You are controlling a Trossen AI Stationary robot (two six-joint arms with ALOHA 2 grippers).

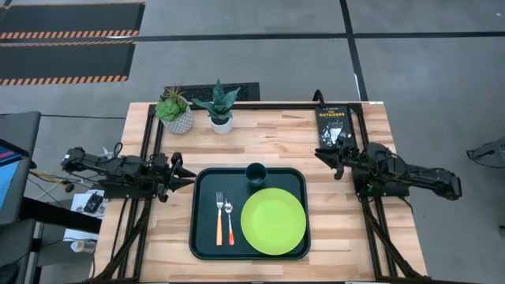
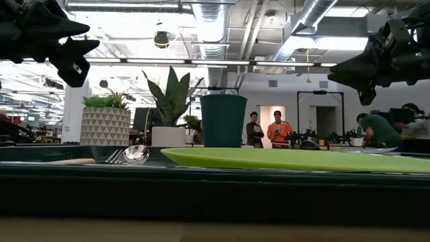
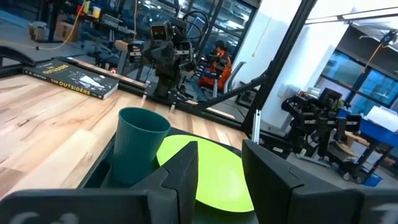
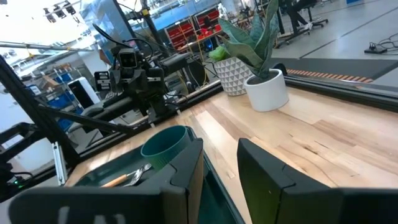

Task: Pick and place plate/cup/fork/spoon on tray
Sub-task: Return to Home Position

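Plate (image 1: 273, 222), cup (image 1: 256, 173), fork (image 1: 219, 218) and spoon (image 1: 230, 222) sit on the tray (image 1: 203, 244); left gripper (image 1: 187, 177) and right gripper (image 1: 321, 155) hover alongside, fingers parted, empty.

The tray (image 1: 200, 237) holds the plate (image 1: 273, 221), cup (image 1: 256, 173), fork (image 1: 219, 218) and spoon (image 1: 230, 222); both claws hover beside it.
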